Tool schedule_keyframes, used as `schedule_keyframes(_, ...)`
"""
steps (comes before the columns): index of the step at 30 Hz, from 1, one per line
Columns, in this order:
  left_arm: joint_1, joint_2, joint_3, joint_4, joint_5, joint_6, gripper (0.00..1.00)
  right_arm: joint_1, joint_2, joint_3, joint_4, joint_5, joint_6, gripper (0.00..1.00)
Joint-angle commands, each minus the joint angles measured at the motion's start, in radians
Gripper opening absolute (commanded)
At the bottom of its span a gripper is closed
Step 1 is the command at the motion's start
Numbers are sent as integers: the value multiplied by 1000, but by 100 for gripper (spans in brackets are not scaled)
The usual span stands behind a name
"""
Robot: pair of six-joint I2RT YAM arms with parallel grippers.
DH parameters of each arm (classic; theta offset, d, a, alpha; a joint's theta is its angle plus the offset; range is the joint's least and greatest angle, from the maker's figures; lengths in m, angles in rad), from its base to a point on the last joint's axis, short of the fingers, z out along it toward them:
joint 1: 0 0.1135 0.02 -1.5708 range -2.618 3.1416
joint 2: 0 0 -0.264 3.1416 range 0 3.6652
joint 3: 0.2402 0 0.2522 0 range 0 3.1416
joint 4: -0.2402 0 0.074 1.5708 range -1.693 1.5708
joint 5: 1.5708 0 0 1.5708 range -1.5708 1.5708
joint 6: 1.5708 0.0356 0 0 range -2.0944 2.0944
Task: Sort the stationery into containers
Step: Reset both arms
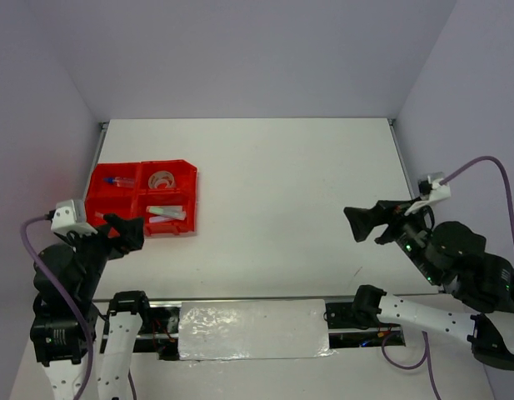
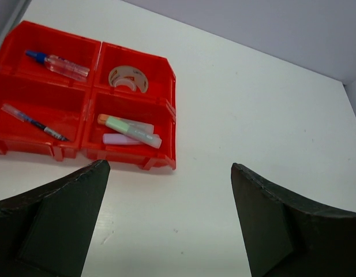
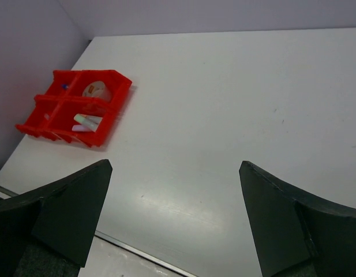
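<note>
The containers are the four compartments of a red tray [image 1: 192, 196] at the table's left side. A tape roll [image 2: 128, 79] lies in the far right compartment and a blue-capped pen [image 2: 57, 64] in the far left one. A thin pen [image 2: 33, 122] rests in the near left compartment. A green marker [image 2: 133, 129] and a pale purple piece [image 2: 121, 139] share the near right one. My left gripper [image 2: 170, 166] hangs open just in front of the tray [image 2: 128, 154], holding nothing. My right gripper [image 3: 175, 164] is open over bare table at the right, far from the tray [image 3: 115, 112].
A metal rail and a shiny silver sheet [image 1: 252, 329] run along the table's near edge between the arm bases. Pale walls close the table on three sides. A purple cable [image 1: 490, 162] loops above the right arm.
</note>
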Motion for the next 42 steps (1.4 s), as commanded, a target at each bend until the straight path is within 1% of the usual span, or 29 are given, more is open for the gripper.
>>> schedule_keyframes(1, -10, -46, -3, -43, -25, -25, 99, -1, -88, 7, -94, 55, 40, 100)
schedule_keyframes(4, -11, -46, 32, -80, -67, -22, 99, -1, -172, -49, -105, 44, 69, 100)
schedule_keyframes(8, -19, -52, 43, -80, -76, -29, 99, -1, -257, -103, -83, 35, 65, 100)
schedule_keyframes(10, -19, -56, 31, -86, -78, -37, 99, -1, -286, -121, -91, 38, 82, 100)
schedule_keyframes(12, -20, -67, 16, -92, -109, -52, 99, -1, -309, -145, -94, 32, 92, 100)
schedule_keyframes(15, -19, -89, -32, -92, -118, -71, 99, -1, -330, -178, -79, 25, 103, 100)
schedule_keyframes(18, -19, -96, -58, -97, -119, -68, 99, -1, -335, -190, -72, 8, 112, 100)
schedule_keyframes(32, -36, -104, -26, -112, -222, -49, 99, -1, -310, -184, -82, 5, 111, 100)
schedule_keyframes(37, -49, -115, -73, -89, -201, -38, 99, -1, -301, -193, -71, 8, 108, 100)
schedule_keyframes(42, -49, -112, -77, -83, -190, -34, 99, -3, -295, -208, -60, 6, 108, 100)
